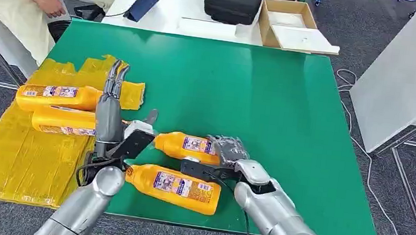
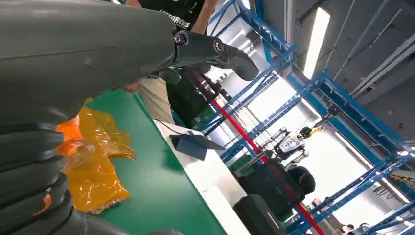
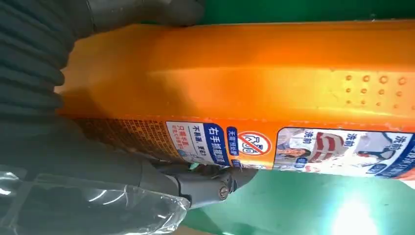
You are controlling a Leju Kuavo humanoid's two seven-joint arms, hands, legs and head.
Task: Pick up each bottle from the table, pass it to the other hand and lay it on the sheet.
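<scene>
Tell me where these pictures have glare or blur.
Right wrist view: white glare on the green table, and the bottle looks soft from closeness. Left wrist view: ceiling light blown out. Head view: evenly lit, sharp.

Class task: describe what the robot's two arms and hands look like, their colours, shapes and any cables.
Both arms are rounded silver tubes, the left arm and the right arm. Black cables loop at each wrist. The left hand is grey with long slim dark fingers. The right hand is dark grey under a clear crinkled film; its cover is grey and ribbed.
</scene>
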